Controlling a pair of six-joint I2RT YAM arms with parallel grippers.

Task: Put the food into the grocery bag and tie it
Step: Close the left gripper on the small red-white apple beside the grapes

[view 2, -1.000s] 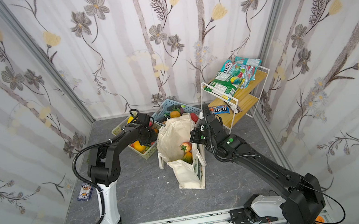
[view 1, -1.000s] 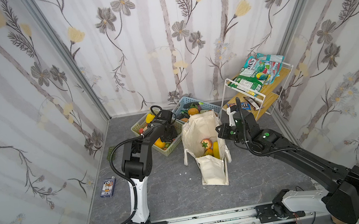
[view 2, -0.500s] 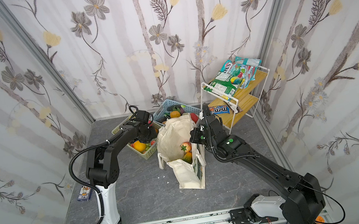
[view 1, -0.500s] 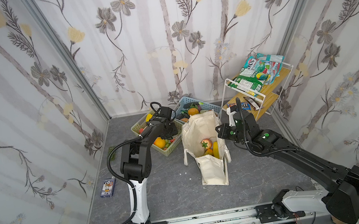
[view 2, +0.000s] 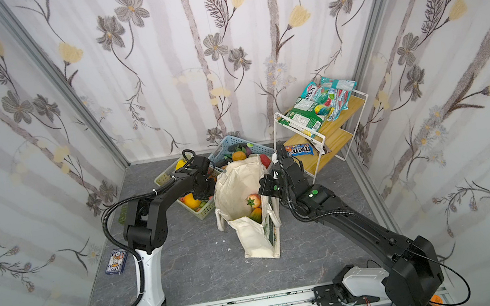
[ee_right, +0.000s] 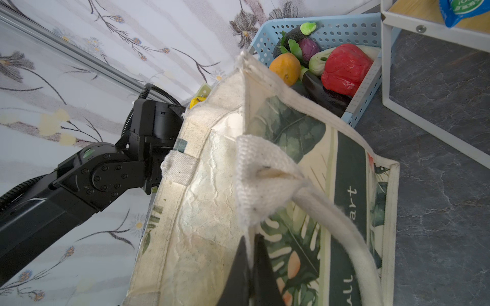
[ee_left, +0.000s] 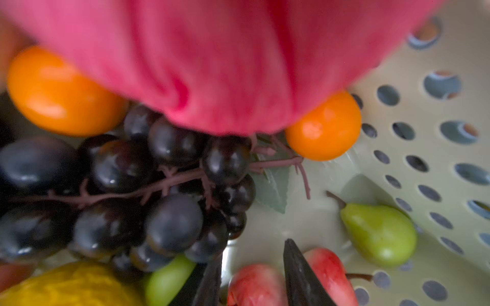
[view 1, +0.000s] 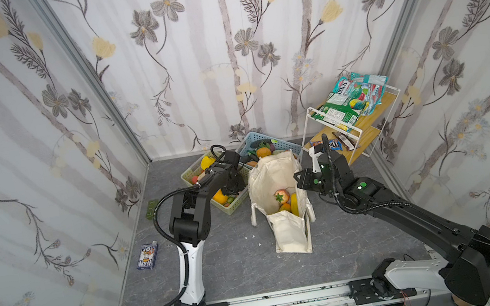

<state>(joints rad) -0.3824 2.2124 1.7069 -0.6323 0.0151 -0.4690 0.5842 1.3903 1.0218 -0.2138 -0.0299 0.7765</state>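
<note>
left fingers (ee_left: 299, 278) stand apart astride a small red fruit (ee_left: 254, 287) in the green basket (ee_left: 331, 227); right fingers (ee_right: 238, 273) clamp tight on the rim of the bag (ee_right: 209, 212), just beside its rope handle (ee_right: 344, 225).

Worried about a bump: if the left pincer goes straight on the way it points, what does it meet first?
Likely the small pink-red fruit between the open jaws of the left pincer, then the green basket floor; depth is unclear.

I see a grey stone-pattern floor mat (view 1: 239, 271) carrying a cream canvas leaf-print tote bag (view 1: 290, 236). Just behind the bag sit a pastel green perforated plastic basket (view 1: 235, 207) and a blue perforated plastic basket (view 1: 286, 145). Behind it to the right is a white wire rack (view 1: 306, 130), and well to its left a small blue card box (view 1: 147, 256).
</note>
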